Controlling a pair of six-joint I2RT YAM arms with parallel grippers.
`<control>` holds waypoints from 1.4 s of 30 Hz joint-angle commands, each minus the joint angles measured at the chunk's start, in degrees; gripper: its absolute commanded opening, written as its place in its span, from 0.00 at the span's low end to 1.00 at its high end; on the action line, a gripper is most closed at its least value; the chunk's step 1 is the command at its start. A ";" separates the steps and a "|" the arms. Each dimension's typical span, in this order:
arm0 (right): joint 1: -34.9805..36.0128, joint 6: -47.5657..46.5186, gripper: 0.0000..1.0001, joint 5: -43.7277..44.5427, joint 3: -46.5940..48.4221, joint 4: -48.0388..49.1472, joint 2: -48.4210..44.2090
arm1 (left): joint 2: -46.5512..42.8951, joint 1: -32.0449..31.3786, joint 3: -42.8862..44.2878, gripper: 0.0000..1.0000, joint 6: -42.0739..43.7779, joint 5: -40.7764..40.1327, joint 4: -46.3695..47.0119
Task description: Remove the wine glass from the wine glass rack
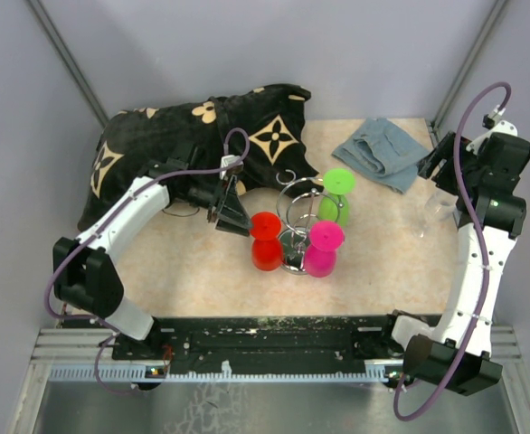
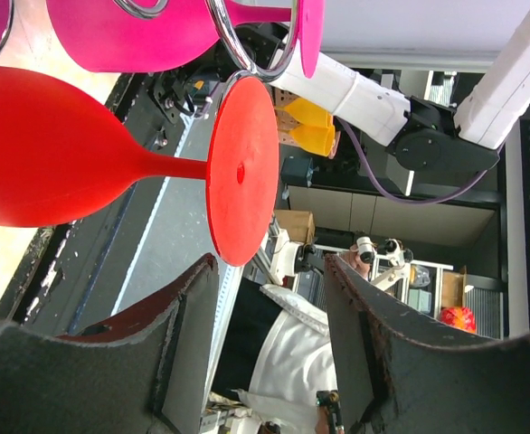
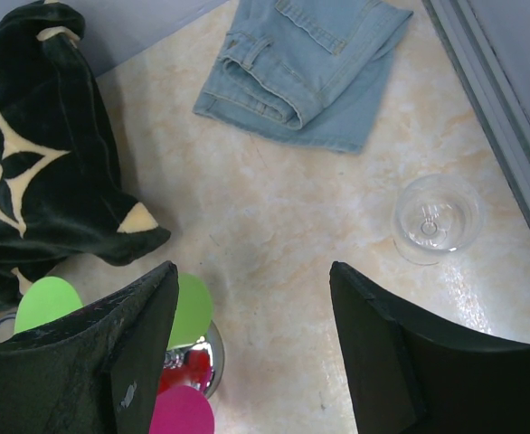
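Note:
The silver wire wine glass rack (image 1: 294, 210) stands mid-table with three coloured glasses hanging upside down from it: red (image 1: 267, 240), pink (image 1: 323, 247) and green (image 1: 337, 193). My left gripper (image 1: 232, 211) is open just left of the red glass. In the left wrist view the red glass's foot (image 2: 241, 172) hangs from the rack's loop (image 2: 247, 56), its lower rim just at my open fingertips (image 2: 202, 271). My right gripper (image 1: 440, 172) is open and empty at the far right, above a clear wine glass (image 1: 438, 212) that stands on the table, also in the right wrist view (image 3: 435, 217).
A black bag with cream flower marks (image 1: 193, 149) lies at the back left, behind my left arm. Folded blue jeans (image 1: 381, 152) lie at the back right. Grey walls close in the sides and back.

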 commanded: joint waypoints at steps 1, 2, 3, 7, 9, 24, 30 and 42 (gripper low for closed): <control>0.34 -0.94 0.68 0.10 0.31 1.29 -1.68 | 0.25 -0.48 0.31 0.55 -0.07 1.19 1.33; 0.37 -0.94 0.68 0.15 0.29 1.27 -1.71 | 0.43 -0.45 0.39 0.55 -0.05 1.18 1.34; 0.37 -0.94 0.68 0.15 0.25 1.29 -1.75 | 0.52 -0.57 0.42 0.52 -0.03 1.26 1.42; 0.36 -1.03 0.68 0.20 0.31 1.30 -1.76 | 0.72 -0.59 0.34 0.40 -0.15 1.31 1.58; 0.35 -1.03 0.68 0.21 0.24 1.27 -1.85 | 0.73 -0.67 0.22 0.35 -0.14 1.22 1.57; 0.39 -0.64 0.68 -0.53 0.03 1.73 -1.81 | -1.34 -0.63 -4.22 0.41 -1.41 0.83 2.82; 0.33 -0.84 0.68 -0.52 0.01 1.31 -2.12 | -0.33 -0.63 -3.18 0.48 -2.10 1.33 3.43; 0.36 -1.18 0.68 -0.52 0.12 0.94 -2.47 | 1.38 -0.60 -1.21 0.45 -3.67 1.83 5.00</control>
